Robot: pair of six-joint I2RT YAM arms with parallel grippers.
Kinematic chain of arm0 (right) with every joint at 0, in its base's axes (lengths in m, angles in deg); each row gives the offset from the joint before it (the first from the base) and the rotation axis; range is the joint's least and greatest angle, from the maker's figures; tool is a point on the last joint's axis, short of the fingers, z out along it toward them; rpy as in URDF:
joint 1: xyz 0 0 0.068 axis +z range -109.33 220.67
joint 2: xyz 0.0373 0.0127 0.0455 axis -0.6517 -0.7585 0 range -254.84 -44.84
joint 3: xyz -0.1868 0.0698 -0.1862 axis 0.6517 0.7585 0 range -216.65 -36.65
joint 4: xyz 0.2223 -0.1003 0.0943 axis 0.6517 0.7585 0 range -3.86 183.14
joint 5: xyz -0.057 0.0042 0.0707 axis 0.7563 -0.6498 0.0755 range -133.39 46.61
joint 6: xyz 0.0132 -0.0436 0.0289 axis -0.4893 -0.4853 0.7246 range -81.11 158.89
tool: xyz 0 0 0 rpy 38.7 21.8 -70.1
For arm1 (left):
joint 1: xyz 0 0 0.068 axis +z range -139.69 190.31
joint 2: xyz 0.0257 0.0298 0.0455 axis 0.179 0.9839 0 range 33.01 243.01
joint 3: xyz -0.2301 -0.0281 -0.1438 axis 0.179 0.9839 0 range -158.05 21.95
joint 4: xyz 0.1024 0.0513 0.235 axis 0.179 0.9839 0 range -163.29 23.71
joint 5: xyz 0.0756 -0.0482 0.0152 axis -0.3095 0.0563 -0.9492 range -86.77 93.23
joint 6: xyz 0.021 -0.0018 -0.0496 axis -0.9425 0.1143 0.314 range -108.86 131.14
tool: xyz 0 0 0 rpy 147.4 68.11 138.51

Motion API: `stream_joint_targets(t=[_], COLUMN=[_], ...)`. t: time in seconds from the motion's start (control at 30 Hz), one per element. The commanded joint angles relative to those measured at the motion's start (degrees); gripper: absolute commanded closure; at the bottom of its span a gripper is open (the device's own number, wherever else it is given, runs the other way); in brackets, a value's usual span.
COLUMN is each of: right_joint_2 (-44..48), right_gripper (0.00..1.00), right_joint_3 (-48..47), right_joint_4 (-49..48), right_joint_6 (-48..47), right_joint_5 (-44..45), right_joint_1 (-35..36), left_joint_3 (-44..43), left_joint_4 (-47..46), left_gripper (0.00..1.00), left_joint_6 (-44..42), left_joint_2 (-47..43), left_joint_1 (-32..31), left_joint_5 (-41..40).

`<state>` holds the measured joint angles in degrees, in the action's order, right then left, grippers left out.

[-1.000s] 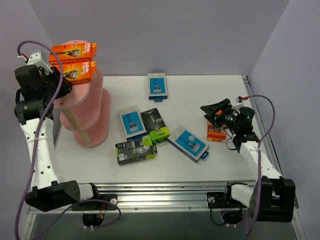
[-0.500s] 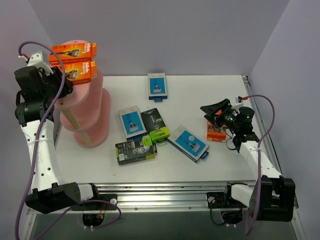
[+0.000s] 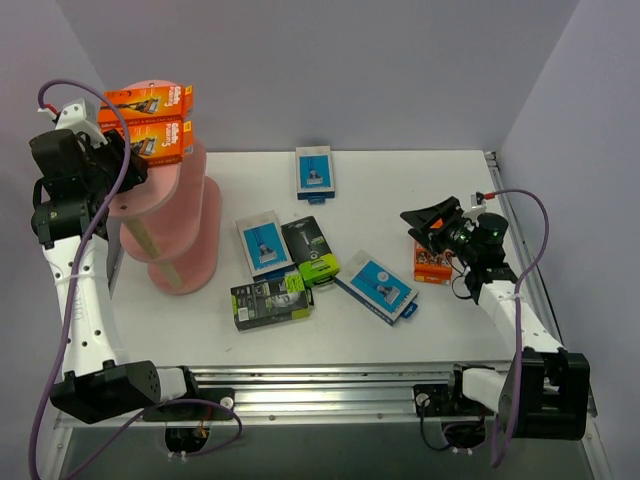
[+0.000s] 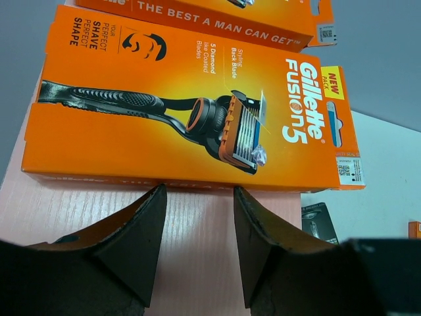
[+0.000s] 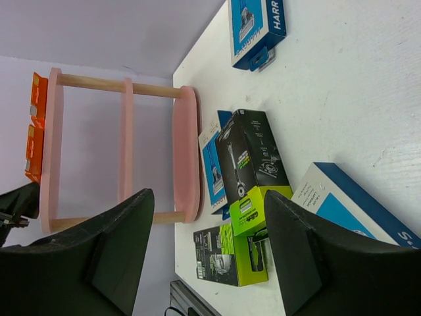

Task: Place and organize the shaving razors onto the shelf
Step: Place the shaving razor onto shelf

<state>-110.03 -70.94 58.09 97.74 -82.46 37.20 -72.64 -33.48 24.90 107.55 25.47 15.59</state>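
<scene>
The pink shelf stands at the left. Two orange razor packs lie on its top board. My left gripper is open just short of the nearer orange pack's edge, with only the pink board between its fingers. A third orange pack lies at the right, beside my open, empty right gripper. On the table lie three blue packs and two black-and-lime packs.
In the right wrist view the shelf shows its stacked boards and posts, with the black-and-lime packs ahead of the fingers. Purple walls close in the table on the left, back and right. A metal rail runs along the near edge.
My left gripper's jaws have spread wider behind the nearer orange pack, which stays on the top board. The right arm has not moved.
</scene>
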Motion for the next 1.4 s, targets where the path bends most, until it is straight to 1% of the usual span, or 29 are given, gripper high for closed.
stream_joint_targets(t=[0.0, 0.33, 1.37], right_joint_2=[-0.2, -0.6, -2.8], right_gripper=[0.37, 0.37, 0.37], right_joint_3=[-1.2, -1.3, -2.4], right_joint_4=[-2.9, -3.4, -3.9], right_joint_6=[-0.6, -0.3, -0.6], right_joint_5=[-1.4, -1.4, -1.4], right_joint_1=[-0.6, -0.6, -0.6], left_joint_3=[-1.1, -0.7, -2.2], left_joint_4=[0.7, 0.1, -2.7], left_gripper=[0.46, 0.44, 0.43], left_joint_6=[0.0, 0.6, 1.6], left_joint_2=[1.6, 2.0, 6.1], left_joint_1=[0.4, 0.3, 0.3], left_joint_5=[0.1, -0.8, 0.4])
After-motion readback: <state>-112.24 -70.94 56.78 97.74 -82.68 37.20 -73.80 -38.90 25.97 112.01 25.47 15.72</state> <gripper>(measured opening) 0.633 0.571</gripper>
